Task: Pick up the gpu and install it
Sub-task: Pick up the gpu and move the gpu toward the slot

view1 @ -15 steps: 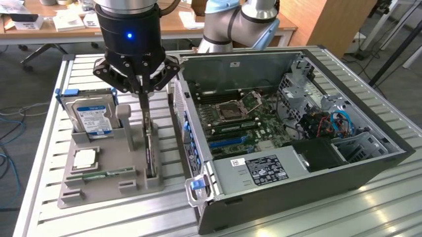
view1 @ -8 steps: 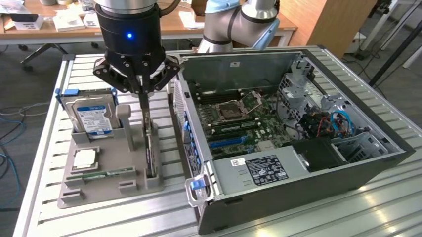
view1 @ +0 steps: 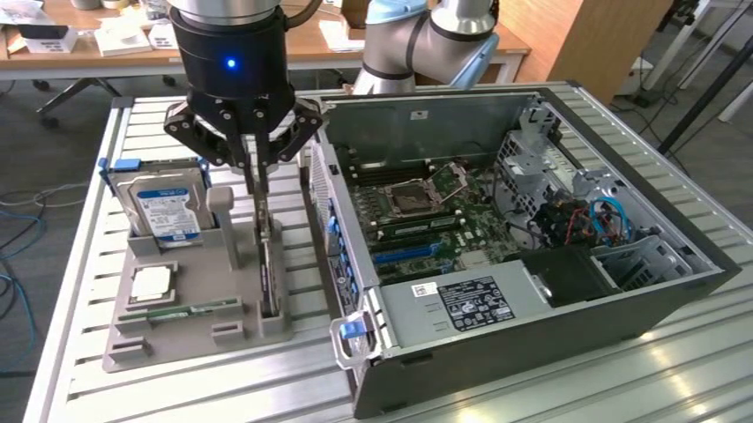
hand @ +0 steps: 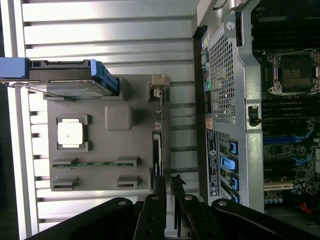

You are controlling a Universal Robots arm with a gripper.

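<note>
- Exterior view: my end effector [view1: 254, 189] hangs straight down over the grey holder [view1: 176, 335] on the tabletop [view1: 83, 264]. Its thin fingers reach the far end of the gpu [view1: 268, 273].
- The gpu stands on edge in the holder's slot. Its long axis runs from 12 to 6 o'clock, and most of its length lies toward 6 o'clock from my fingertips.
- In the wrist view my end effector [hand: 168, 187] is released: the fingers stand slightly apart with light between them, gripping nothing, and the card's [hand: 157, 145] thin edge is in line with them.
- The open computer case [view1: 659, 308] sits just beside the holder at 3 o'clock, leaving a narrow gap on that side.
- The hard drive [view1: 165, 207] stands at 9 o'clock, near the card but apart from it.
</note>
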